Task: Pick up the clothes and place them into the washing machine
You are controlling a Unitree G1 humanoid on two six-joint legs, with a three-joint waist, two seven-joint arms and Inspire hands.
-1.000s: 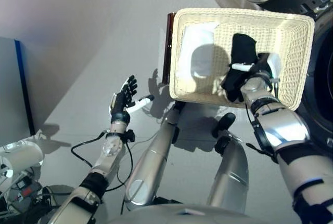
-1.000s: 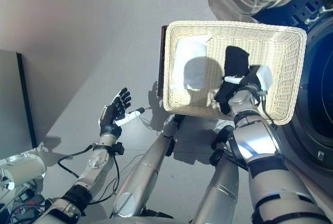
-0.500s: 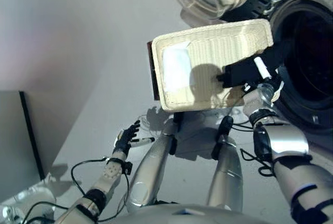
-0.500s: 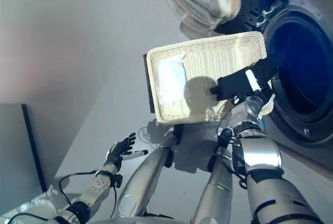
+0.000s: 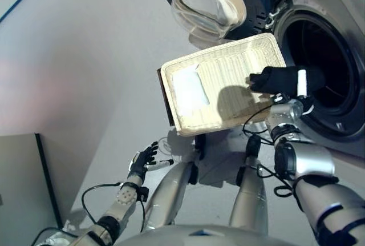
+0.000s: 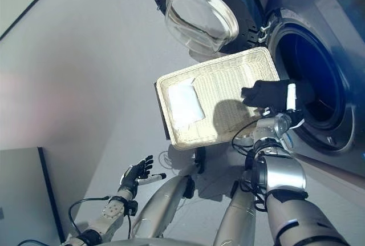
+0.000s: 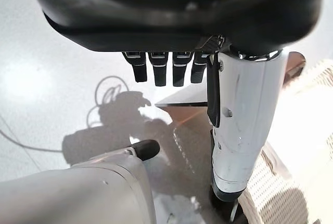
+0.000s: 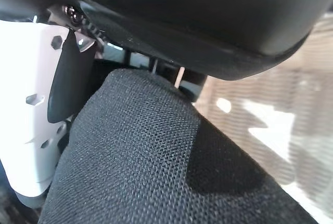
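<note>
My right hand [image 5: 297, 84] is shut on a black garment [image 5: 274, 79] and holds it above the right end of the wicker basket [image 5: 228, 63], close to the washing machine's dark drum opening [image 5: 322, 57]. The right wrist view shows the black cloth [image 8: 151, 156] pressed against the hand and its white thumb [image 8: 31, 104]. A white garment [image 5: 188, 93] lies at the basket's left end. My left hand [image 5: 145, 158] hangs low at the left over the floor, fingers straight and empty; its fingers [image 7: 156, 68] show in the left wrist view.
The machine's round glass door [image 5: 208, 3] stands open above the basket. A dark brown box edge [image 5: 165, 100] shows at the basket's left side. A grey panel [image 5: 23, 189] stands at the lower left. Grey floor [image 5: 85, 57] lies to the left.
The camera has swung up toward the machine. My right hand has lifted the black garment out of the basket and carried it right, toward the drum opening. The left hand stays open.
</note>
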